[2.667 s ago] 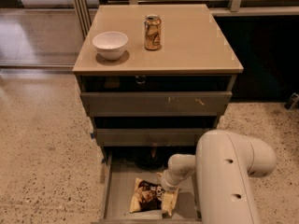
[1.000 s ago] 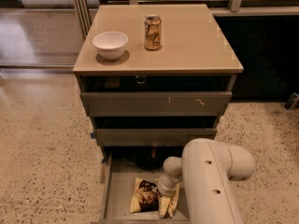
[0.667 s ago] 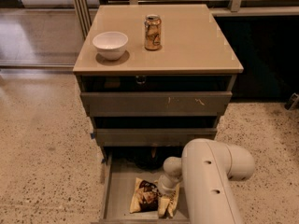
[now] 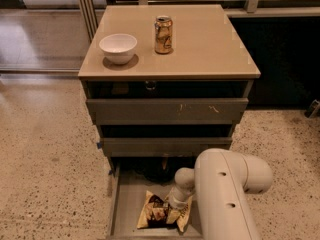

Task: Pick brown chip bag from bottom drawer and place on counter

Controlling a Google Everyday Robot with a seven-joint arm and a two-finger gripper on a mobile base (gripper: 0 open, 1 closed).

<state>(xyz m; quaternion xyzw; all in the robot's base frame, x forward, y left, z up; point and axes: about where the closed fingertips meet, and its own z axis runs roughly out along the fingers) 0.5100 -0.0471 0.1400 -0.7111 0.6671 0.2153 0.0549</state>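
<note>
Gripper [image 4: 175, 209] down inside the open bottom drawer [image 4: 118, 204], its tip against the right half of the brown chip bag [image 4: 154, 213]; grasp state cannot be told. Bag lies flat on the drawer floor, towards the near end. Counter [image 4: 210, 44] carries a white bowl [image 4: 118, 47] at left, with a gold can [image 4: 163, 34] right of it, apart.

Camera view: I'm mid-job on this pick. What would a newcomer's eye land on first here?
The big pale arm fills the lower right, with its tool down in the open bottom drawer, right at the brown chip bag. Above, on the tan counter, a white bowl sits at the left with a gold-brown can upright beside it.
</note>
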